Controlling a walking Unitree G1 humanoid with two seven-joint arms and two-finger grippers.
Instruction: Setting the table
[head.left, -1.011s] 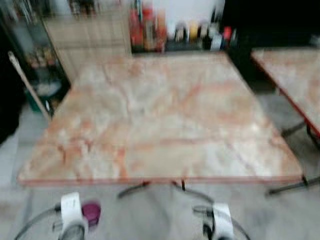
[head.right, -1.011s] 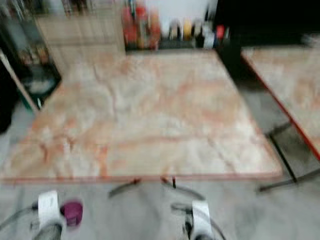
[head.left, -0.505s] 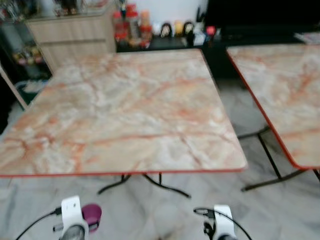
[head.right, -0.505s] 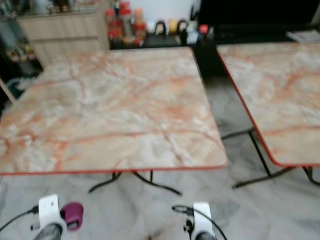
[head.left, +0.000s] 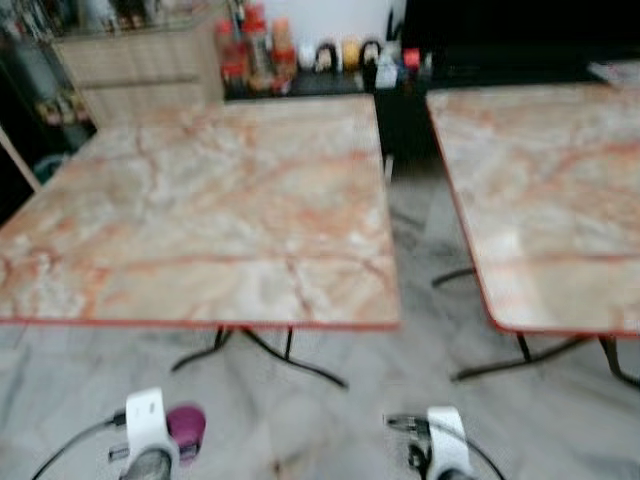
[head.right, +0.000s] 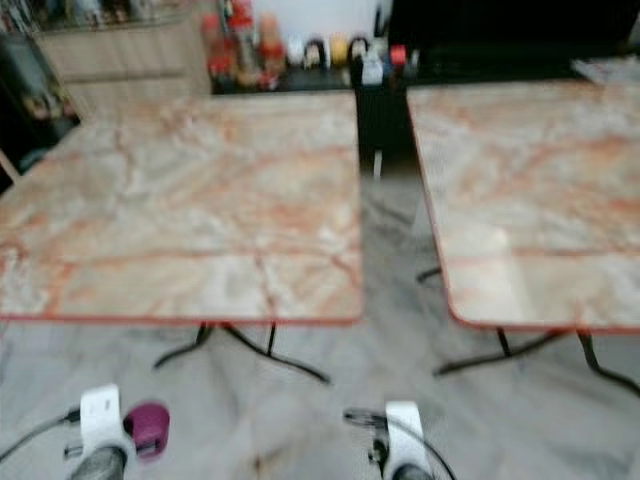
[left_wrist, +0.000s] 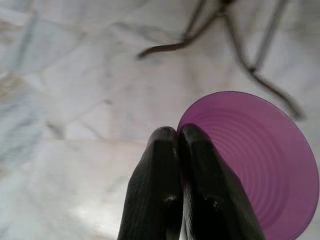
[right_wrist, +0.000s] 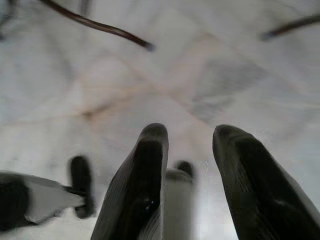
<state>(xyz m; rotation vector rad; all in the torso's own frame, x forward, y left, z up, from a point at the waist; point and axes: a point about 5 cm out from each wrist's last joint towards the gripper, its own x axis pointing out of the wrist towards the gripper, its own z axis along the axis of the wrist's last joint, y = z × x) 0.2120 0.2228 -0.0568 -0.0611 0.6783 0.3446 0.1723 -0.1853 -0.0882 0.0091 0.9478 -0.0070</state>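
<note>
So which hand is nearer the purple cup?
Left. The left hand pinches the purple cup by its rim; the right hand hangs open, apart to the right.

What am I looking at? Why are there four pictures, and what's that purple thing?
These pictures come from a walking robot with two arms. Two of them are its eyes, high on its head, looking down at two marble-patterned tables on a pale floor, with bottles on a counter behind. The pictures are a bit blurry. The other two come from small cameras on its wrists, looking along its black jaws toward the floor. The purple thing is a plastic cup. The left gripper has its jaws pinched shut on the cup's rim, down by the robot's left side. The right gripper has its jaws apart and carries nothing. Nothing is on the tables yet.
</note>
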